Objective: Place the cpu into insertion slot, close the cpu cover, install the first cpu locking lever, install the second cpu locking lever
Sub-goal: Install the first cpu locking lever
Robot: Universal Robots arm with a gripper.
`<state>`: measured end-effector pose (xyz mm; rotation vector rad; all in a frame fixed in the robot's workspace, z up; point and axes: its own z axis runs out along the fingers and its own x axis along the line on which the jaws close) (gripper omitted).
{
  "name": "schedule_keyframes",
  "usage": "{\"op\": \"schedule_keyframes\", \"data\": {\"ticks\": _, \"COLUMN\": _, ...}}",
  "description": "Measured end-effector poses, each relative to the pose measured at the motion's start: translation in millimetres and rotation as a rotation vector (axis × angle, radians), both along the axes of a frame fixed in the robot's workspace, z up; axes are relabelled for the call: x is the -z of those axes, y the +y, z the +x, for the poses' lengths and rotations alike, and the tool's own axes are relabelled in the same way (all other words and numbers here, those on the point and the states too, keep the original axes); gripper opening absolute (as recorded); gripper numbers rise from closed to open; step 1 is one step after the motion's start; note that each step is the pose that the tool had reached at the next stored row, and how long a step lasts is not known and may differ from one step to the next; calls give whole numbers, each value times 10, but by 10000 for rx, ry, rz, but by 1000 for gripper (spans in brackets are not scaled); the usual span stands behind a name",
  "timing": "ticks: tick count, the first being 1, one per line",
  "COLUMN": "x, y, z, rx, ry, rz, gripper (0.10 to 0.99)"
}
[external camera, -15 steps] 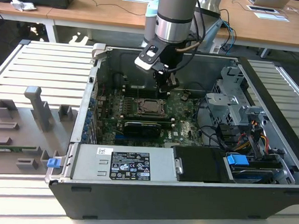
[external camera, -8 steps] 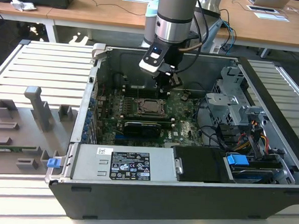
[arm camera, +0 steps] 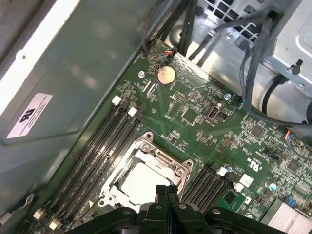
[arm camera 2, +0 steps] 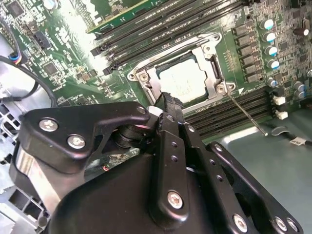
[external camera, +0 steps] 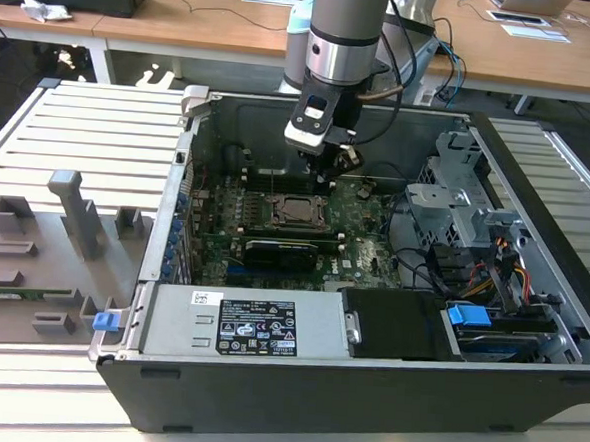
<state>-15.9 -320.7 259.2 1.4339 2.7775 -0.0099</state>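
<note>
Robot's pincer [arm camera 2: 168, 100] had its fingers pressed together with nothing between them. I judge this was so that they could serve as one narrow tip for pushing, not for grasping. It hung upright just over the near edge of the insertion slot [arm camera 2: 213, 68]; whether it touched the edge I could not tell.

The cpu [arm camera 2: 183, 80] lay flat inside the slot. Its pale silvery top was plain and a little shiny, and it sat square to the rim. The cpu cover [arm camera 2: 148, 80] was down around it as a metal frame, so the chip showed through the window. This seemed meant to keep the chip seated.

Just beside a corner of the slot, a thin lever [arm camera 2: 246, 113] stood out slantwise over the memory slots [arm camera 2: 214, 119]. I took it as not latched.

Farther off, in the exterior view, the arm [external camera: 342, 24] reached down into the open computer case [external camera: 263, 409], which lay on a slatted table [external camera: 91, 118].
</note>
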Motion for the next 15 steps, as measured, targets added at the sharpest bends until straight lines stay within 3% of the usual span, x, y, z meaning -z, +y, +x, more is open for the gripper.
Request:
{"op": "schedule_keyframes", "data": {"ticks": 8, "x": 0, "y": 0, "z": 0, "rx": -1330, "ry": 0, "rz": 0, "gripper": 106}}
{"op": "schedule_keyframes", "data": {"ticks": 15, "x": 0, "y": 0, "z": 0, "rx": -2069, "ry": 0, "rz": 0, "gripper": 106}}
